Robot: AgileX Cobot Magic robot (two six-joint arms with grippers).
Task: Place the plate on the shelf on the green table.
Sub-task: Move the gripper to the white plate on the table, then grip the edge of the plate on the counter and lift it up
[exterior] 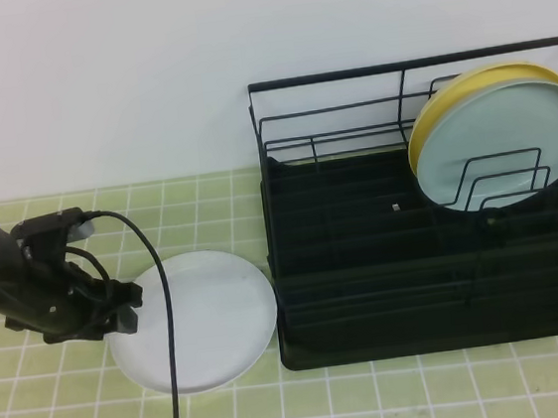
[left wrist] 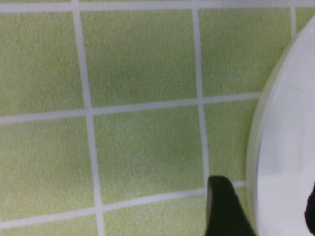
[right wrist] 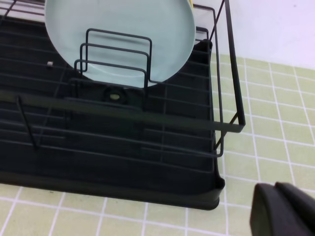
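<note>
The left gripper (exterior: pixel 120 308) straddles the white plate's (exterior: pixel 206 321) left rim on the green tiled table (exterior: pixel 399 396), jaws parted, beside the black dish rack (exterior: pixel 367 290); the right gripper (right wrist: pixel 285 211) is clenched empty

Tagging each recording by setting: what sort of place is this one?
Probably a mock kitchen counter for robot trials: a green tiled table against a plain white wall, a black wire dish rack holding a yellow plate and a pale blue-green plate, and a white plate lying flat beside it.
</note>
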